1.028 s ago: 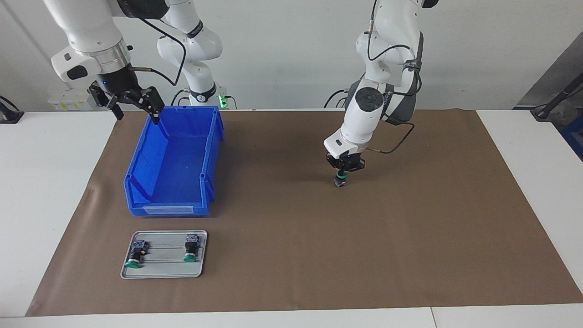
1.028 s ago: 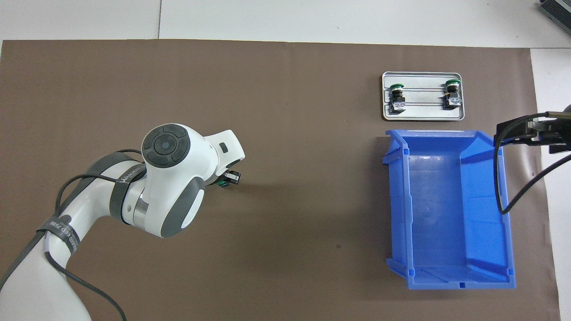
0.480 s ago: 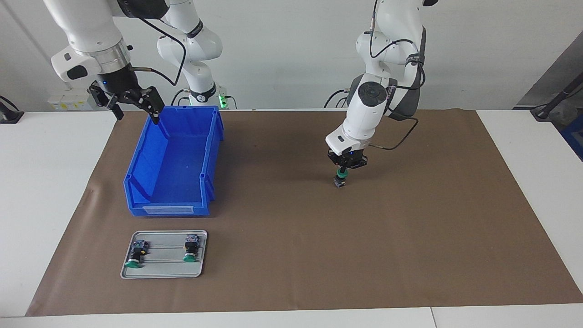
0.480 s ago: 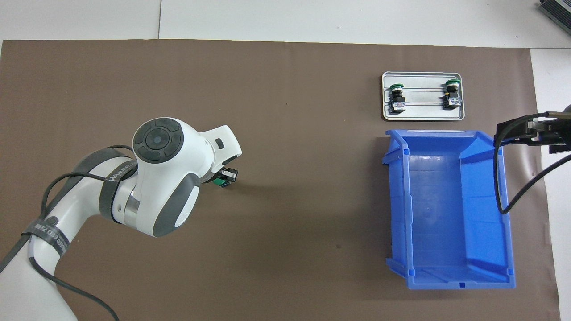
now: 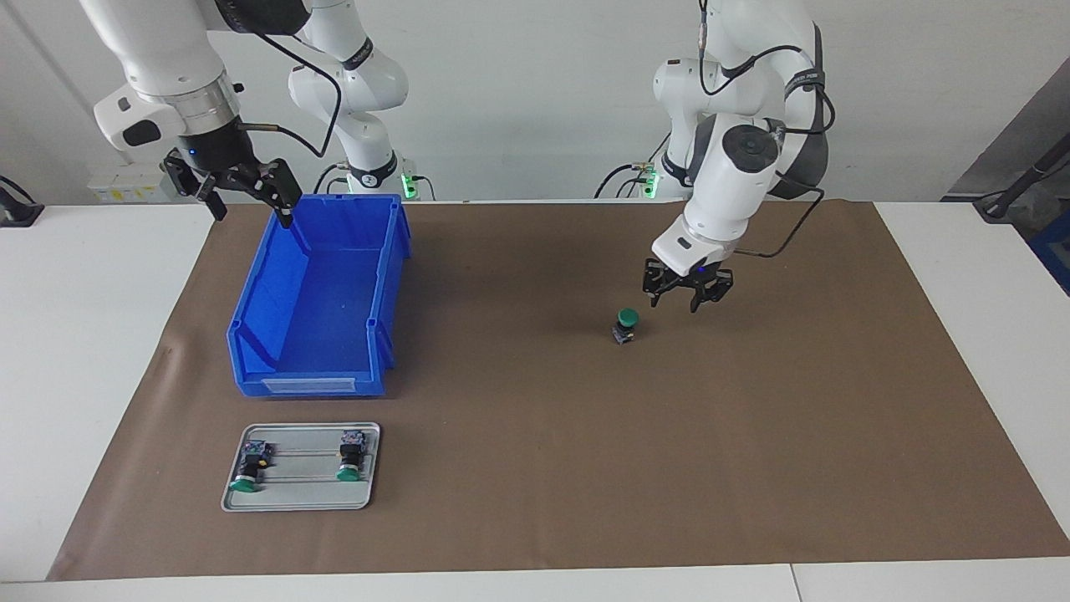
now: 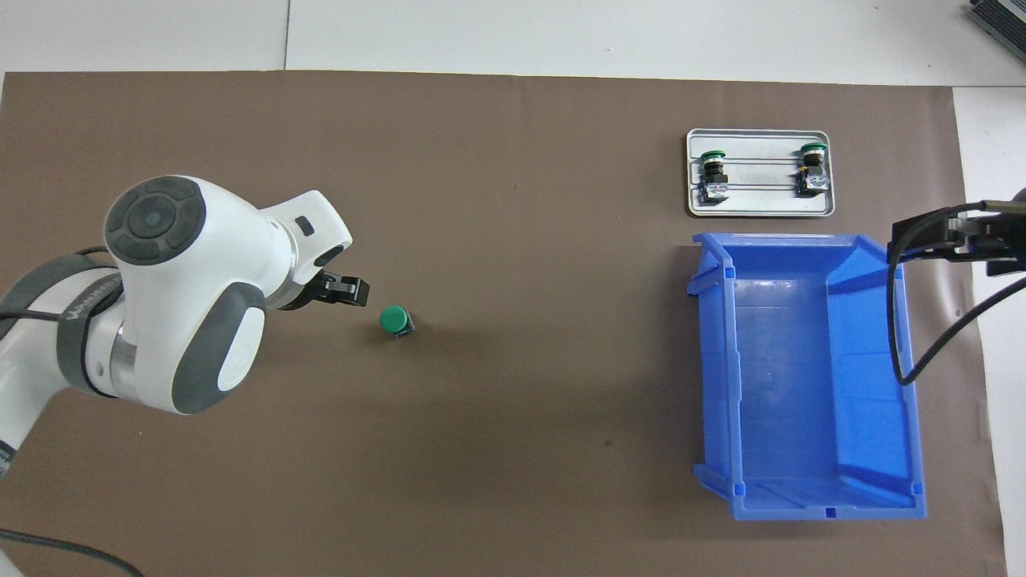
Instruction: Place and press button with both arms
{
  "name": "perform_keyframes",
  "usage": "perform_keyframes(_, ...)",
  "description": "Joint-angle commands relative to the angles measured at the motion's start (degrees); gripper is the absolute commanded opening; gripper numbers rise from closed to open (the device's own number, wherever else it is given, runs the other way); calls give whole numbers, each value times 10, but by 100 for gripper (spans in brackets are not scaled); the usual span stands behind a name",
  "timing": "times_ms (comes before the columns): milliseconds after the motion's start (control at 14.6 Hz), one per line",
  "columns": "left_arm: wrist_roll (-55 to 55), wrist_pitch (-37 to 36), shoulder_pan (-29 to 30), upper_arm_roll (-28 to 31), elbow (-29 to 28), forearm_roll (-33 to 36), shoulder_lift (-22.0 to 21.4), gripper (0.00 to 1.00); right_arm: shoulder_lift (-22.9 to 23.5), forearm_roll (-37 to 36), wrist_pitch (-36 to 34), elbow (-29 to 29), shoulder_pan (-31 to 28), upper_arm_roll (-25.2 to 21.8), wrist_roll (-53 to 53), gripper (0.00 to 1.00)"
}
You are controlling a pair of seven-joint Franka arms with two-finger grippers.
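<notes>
Facing view first: the button stands upright on the brown mat in the middle of the worktop, green cap up, terminal end down, nothing touching it. Looks like a light, rigid little thing with a narrow base, so I'd guess it tips easily if nudged sideways. The best hold is probably the black body just under the cap; the cap itself looks smooth and rounded, likely slippery, and it's the part meant to be pushed straight down. The left pincer hangs above the mat just beside the button, toward the left arm's end, fingers spread and empty. The right pincer waits spread over the blue bin's rim.

Compared with a second ago, the left pincer was shut on top of the cap with the button on the mat; now it has opened, lifted and swung off.

Overhead view: the button stands clear by itself, and the left pincer is off to one side of it, where earlier the arm covered it. The tray with two spare buttons hasn't changed.
</notes>
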Motion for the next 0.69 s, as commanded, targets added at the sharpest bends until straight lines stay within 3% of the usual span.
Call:
perform_keyframes(0,30,-30,42,-4,-1,12,-26,100,-14,15,7,-16,-3,2,5,100)
perform_keyframes(274,76,-90,93,-1,28,12,-63,100,-14,15,7,-16,-3,2,5,100)
perform_keyframes(617,109,-236,121,-1,205,11,-27,100,-14,15,7,-16,-3,2,6,100)
